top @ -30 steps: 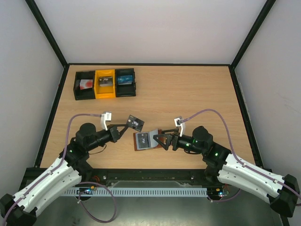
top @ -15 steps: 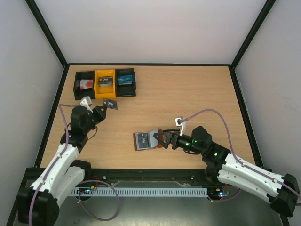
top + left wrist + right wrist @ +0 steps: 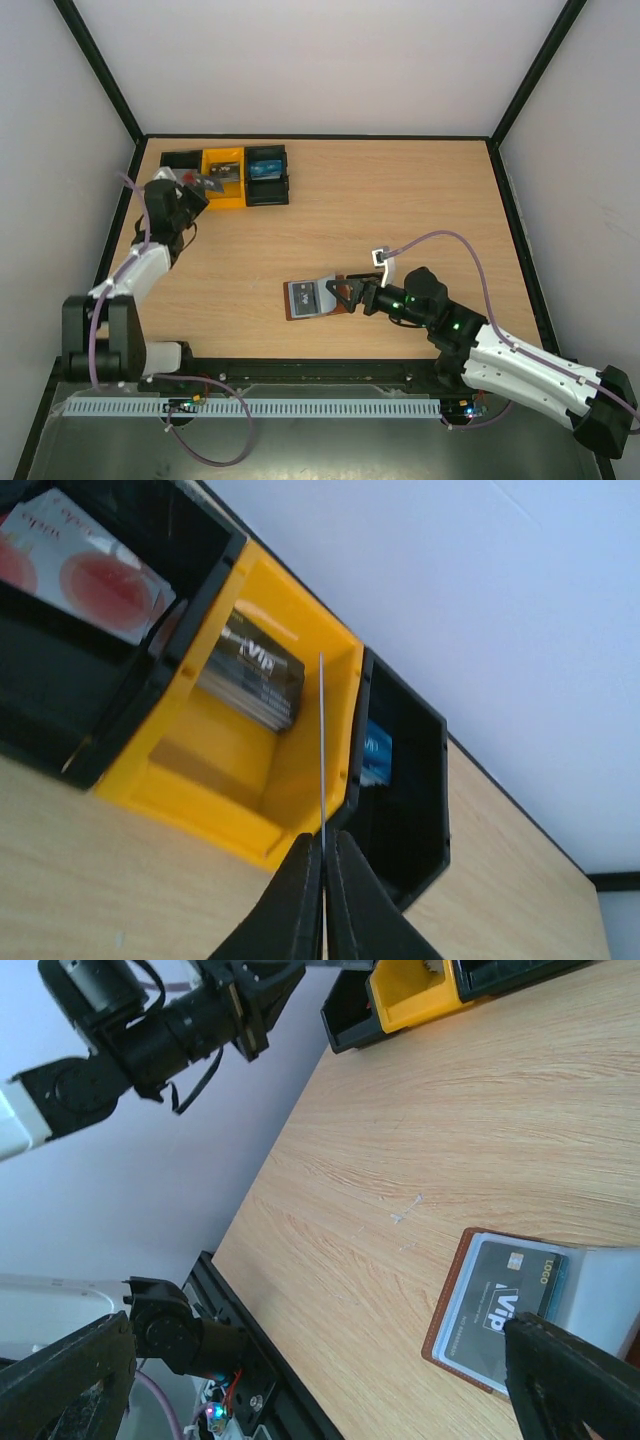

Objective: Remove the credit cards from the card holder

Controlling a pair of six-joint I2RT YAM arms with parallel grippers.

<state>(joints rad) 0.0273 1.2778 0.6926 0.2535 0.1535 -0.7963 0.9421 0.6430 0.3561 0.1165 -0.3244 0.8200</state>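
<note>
Overhead view of a wooden table with two robot arms. The brown card holder lies open on the near middle of the table, well apart from three small bins lined up at the far left corner.

The right gripper sits over the right half of the card holder with its jaws spread wide, gripping nothing. Whether a finger presses on the leather cannot be told. From the right wrist camera, a black card marked "VIP" lies in the left half of the holder, just ahead of the right finger.

The left gripper is at the far left, over the bins. Its jaws are pressed together on a thin credit card, seen edge-on from the left wrist camera. This card hangs above the yellow bin, which contains a stack of dark cards. A black bin stands on its left and another black bin on its right.
</note>
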